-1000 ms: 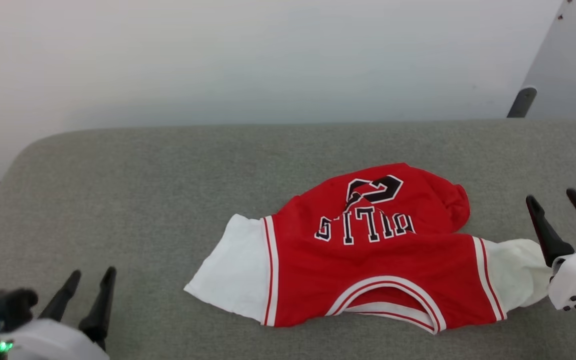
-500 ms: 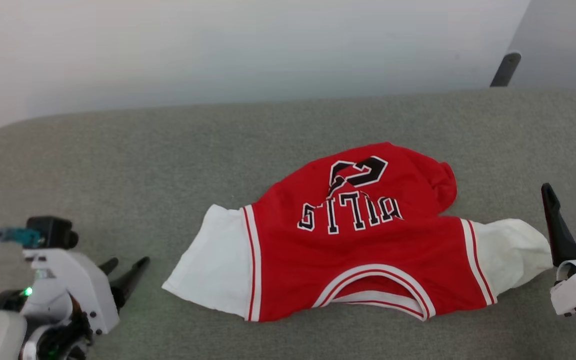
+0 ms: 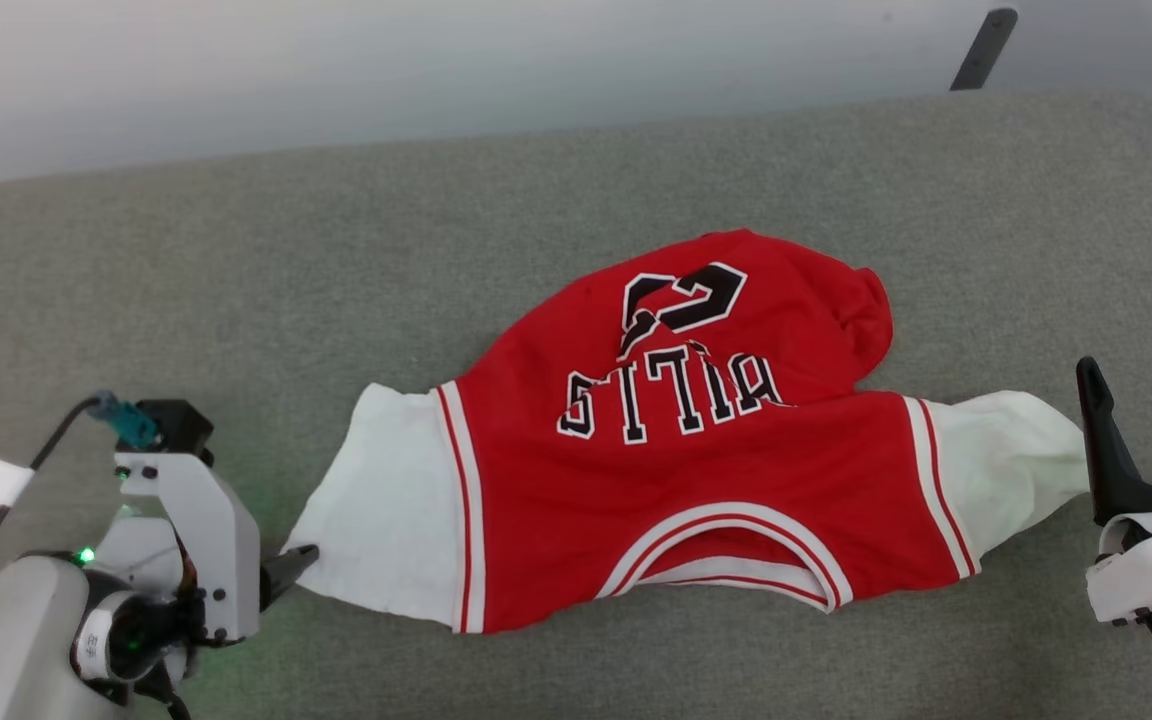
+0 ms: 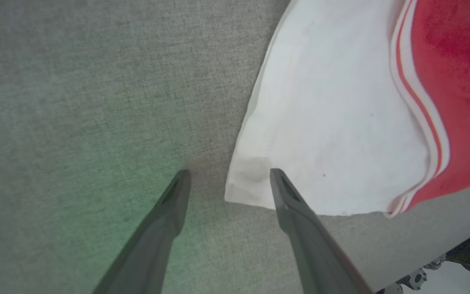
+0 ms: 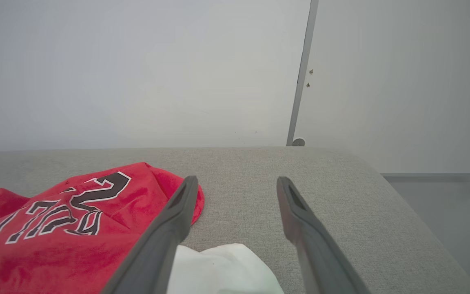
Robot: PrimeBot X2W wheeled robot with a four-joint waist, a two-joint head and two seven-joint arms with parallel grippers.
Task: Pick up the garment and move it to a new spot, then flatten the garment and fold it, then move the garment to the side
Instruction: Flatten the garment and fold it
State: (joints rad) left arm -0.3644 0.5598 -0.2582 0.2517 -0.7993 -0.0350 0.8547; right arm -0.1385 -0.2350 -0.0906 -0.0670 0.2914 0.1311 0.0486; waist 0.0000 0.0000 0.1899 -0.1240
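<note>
1. Since a second ago the left gripper (image 3: pixel 293 568) has swung in from the lower left, where its fingers pointed up the head view. It now points sideways at the garment (image 3: pixel 696 500), a red jersey shirt with white short sleeves, striped trim and black white-edged lettering. The head camera has also tipped down, so the whole picture has shifted. The shirt itself lies as it did.
2. The left gripper's jaws stand wide apart and hold nothing.
3. In the left wrist view, the near corner of one white sleeve lies between those two fingers. One tip is over the white cloth and the other over the grey woven fabric cushion (image 3: pixel 236 300). Whether either tip touches cannot be told.
4. The right gripper (image 3: pixel 1132 365) keeps its place, jaws likewise spread and empty.
5. The other white sleeve ends just beside its inner finger. In the right wrist view, that sleeve lies beneath the finger bases.
6. The red body spreads flat on the cushion between the two grippers, its far edge rumpled.
</note>
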